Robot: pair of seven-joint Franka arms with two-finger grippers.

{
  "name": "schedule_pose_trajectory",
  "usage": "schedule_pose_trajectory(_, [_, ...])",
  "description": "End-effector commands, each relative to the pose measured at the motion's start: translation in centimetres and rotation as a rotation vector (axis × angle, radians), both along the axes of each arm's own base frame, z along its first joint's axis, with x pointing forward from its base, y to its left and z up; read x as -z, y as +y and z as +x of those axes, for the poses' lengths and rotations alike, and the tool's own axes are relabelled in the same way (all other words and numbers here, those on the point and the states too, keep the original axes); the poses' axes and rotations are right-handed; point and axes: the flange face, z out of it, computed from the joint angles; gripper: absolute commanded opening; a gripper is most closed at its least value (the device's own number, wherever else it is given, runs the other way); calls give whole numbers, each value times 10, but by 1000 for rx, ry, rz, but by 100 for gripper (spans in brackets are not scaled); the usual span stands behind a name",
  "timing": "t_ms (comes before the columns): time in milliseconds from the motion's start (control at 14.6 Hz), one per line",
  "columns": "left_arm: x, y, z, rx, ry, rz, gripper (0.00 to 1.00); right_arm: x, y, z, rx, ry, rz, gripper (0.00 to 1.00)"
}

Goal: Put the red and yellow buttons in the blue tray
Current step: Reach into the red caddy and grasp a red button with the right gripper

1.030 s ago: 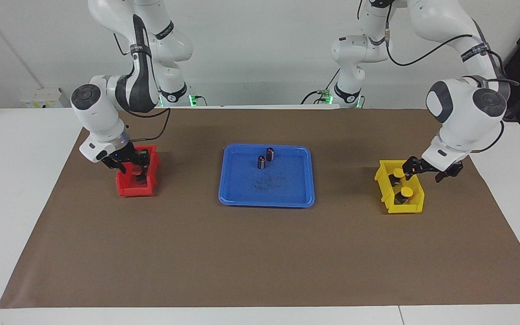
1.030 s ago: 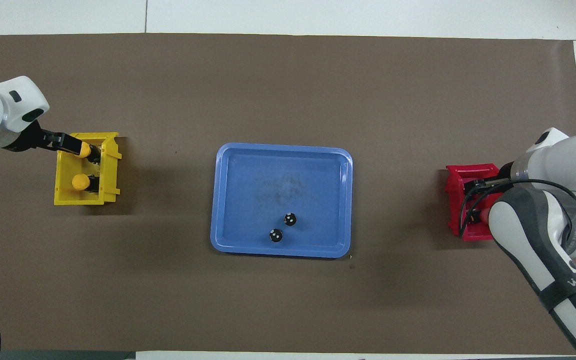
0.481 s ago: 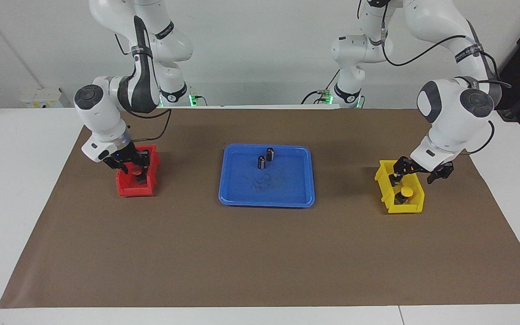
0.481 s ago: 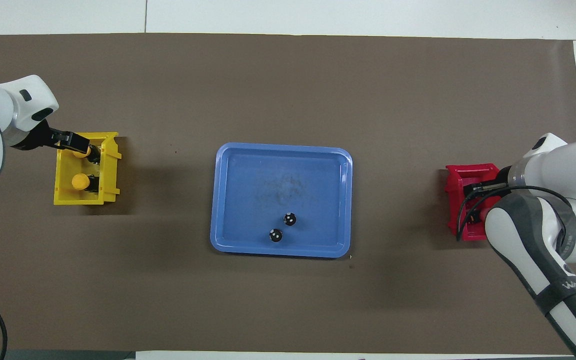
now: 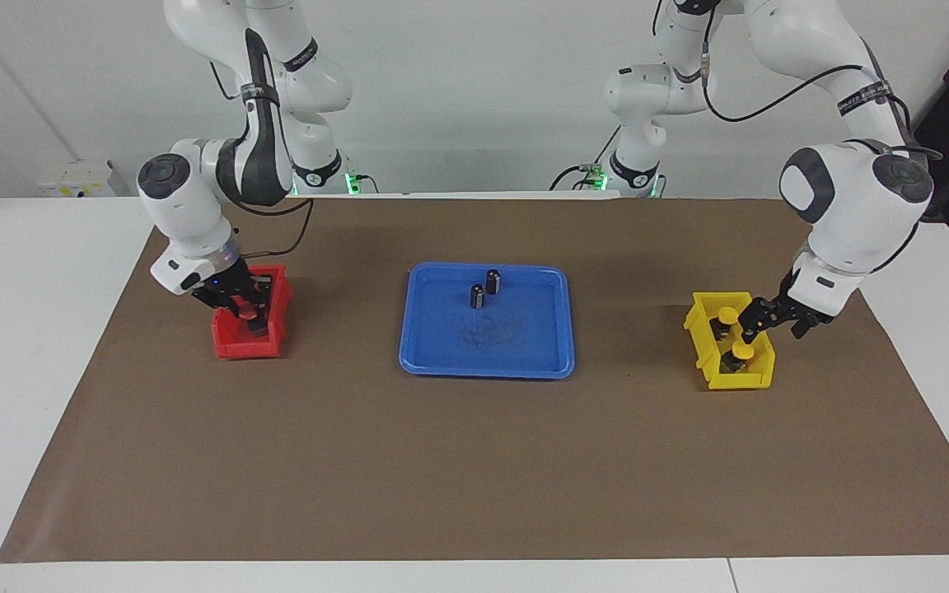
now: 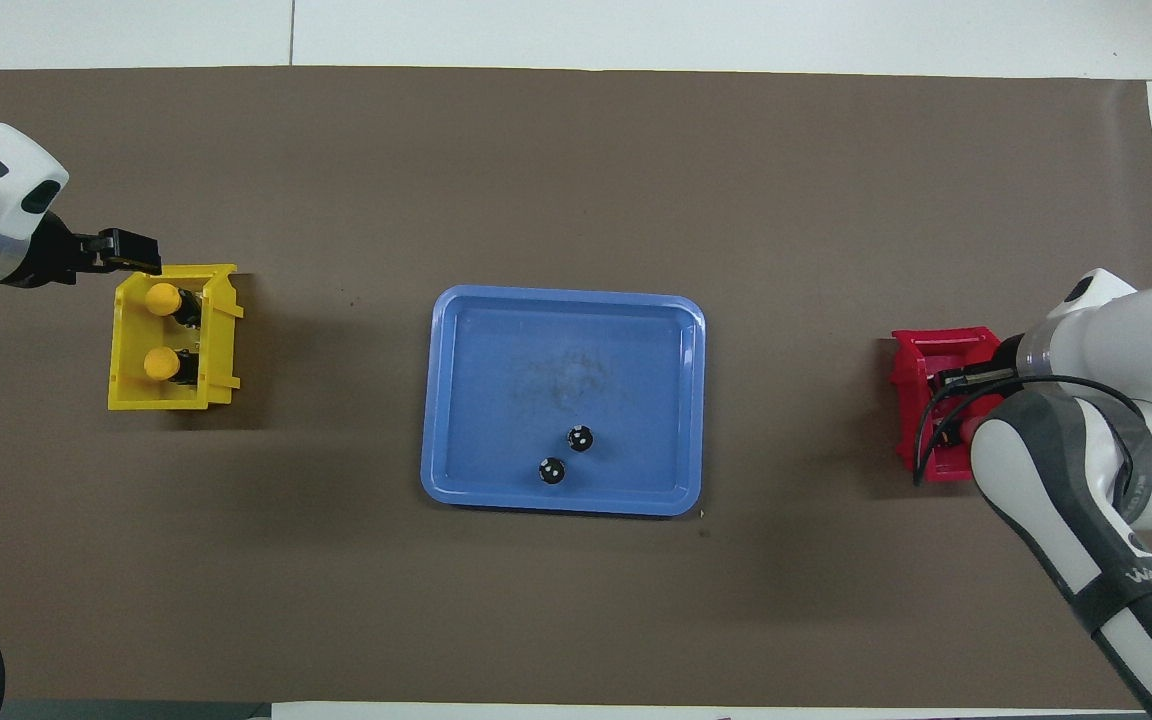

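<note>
Brown-covered worktop (image 5: 474, 461). Wide flat blue plastic tray (image 5: 441, 346) sits midway between both pincers, holding two dark silver-topped cylinders (image 5: 484, 288). Left pincer (image 5: 771, 319) is spread over the small yellow bin (image 5: 750, 377), its two yellow domed buttons (image 6: 158, 330) just below it. Right pincer (image 5: 248, 311) is down in the small red bin (image 5: 231, 344), pinching a red domed button (image 5: 246, 310).
</note>
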Motion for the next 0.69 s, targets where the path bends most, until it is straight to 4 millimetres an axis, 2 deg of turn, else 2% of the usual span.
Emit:
schedule_pose_trajectory(0, [1,-5,0,-13,-14,-20,100,-26,0,11,-23,12,8,19])
schedule_pose_trajectory(137, [2,-9,0,-8,-11,-22,100,-54,-1,34,-25,59,10,19])
schedule_pose_trajectory(275, [3,-13,-1,0,-8,-22,100,-94,4,52,-32,89,8,19])
schedule_pose_trajectory(481, [3,-16,0,-1,-15,-29,95,-140,62,74,-35,91,0,20])
schedule_pose_trajectory(618, [11,-15,0,-3,-23,-29,95,-152,106,85,4,66,-3,20])
